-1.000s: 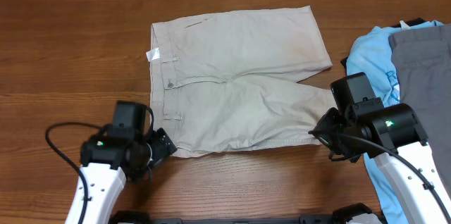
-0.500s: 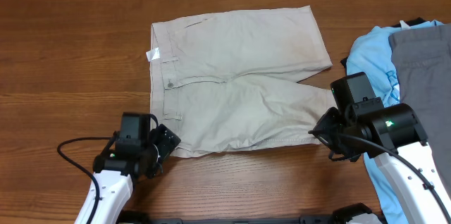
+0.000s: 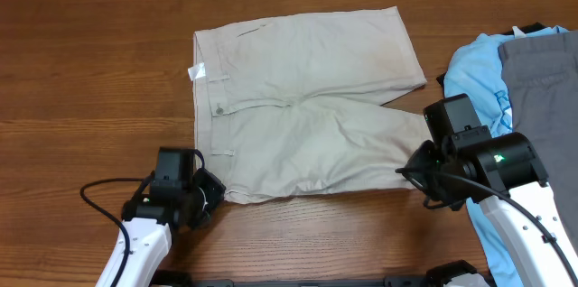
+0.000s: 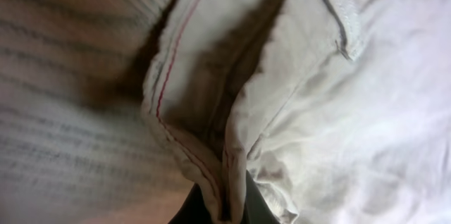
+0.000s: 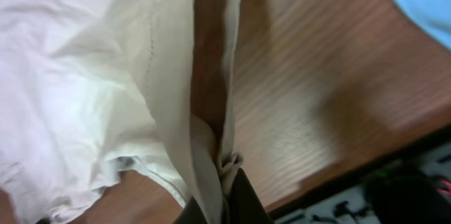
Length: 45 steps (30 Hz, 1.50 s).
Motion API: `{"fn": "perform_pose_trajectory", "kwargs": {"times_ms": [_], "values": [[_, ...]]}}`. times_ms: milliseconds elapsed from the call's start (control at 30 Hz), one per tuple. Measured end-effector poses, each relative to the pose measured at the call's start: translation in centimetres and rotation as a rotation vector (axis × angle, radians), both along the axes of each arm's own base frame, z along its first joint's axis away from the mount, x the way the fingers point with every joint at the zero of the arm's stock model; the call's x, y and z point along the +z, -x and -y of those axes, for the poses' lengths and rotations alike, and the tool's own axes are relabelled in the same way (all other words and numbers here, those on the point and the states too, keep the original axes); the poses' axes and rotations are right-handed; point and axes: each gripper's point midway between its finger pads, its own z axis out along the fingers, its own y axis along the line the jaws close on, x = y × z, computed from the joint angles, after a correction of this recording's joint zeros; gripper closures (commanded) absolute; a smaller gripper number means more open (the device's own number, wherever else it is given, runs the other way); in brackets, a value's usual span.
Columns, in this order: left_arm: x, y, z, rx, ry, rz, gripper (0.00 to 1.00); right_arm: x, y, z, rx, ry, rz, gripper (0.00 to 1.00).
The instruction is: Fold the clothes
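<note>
shorts [image 3: 307, 97] are spread flat on the table [image 3: 90, 70]. left gripper [image 3: 208, 195] is low and angled at their near waistband corner, right gripper [image 3: 414, 171] sits at the near leg hem. both wrist cams show jaws squeezed together on a fold of shorts fabric

One pair of khaki shorts [image 3: 298, 106], one light blue T-shirt [image 3: 476, 63] — and one grey garment [image 3: 542, 75].

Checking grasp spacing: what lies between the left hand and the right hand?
The khaki shorts: their near edge runs from the left hand to the right hand, each shut on a corner. The overhead view shows it.
</note>
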Motion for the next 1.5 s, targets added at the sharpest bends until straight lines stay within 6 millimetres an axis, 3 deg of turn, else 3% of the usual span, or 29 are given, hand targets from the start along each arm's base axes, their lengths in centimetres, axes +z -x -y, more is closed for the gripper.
{"fn": "perform_pose_trajectory", "kwargs": {"times_ms": [467, 600, 767, 933, 1167, 1333, 1500], "values": [[8.5, 3.1, -1.7, -0.277, -0.173, -0.137, 0.96, 0.4, 1.1, 0.7, 0.036, 0.039, -0.037, 0.96], [10.7, 3.5, -2.3, -0.318, -0.214, -0.137, 0.96, 2.4, 0.2, 0.5, 0.068, 0.028, 0.022, 0.96], [13.9, 2.4, -2.6, -0.335, -0.249, -0.066, 0.96, 6.1, -1.6, -0.1, 0.114, 0.011, 0.137, 0.96], [17.2, -0.3, -2.9, -0.313, -0.293, 0.076, 0.96, 7.6, -5.1, -1.0, 0.177, 0.013, 0.221, 0.96], [21.5, -5.5, -3.6, -0.236, -0.367, 0.324, 0.96, 4.4, -11.5, -2.1, 0.22, 0.045, 0.197, 0.96], [21.8, -7.4, -4.7, -0.186, -0.43, 0.356, 0.96, 4.1, -15.6, -0.4, 0.163, 0.054, 0.251, 0.96], [20.1, -9.2, -5.5, -0.148, -0.476, 0.296, 0.96, 5.3, -18.4, 0.2, 0.135, 0.022, 0.359, 0.96]]}}
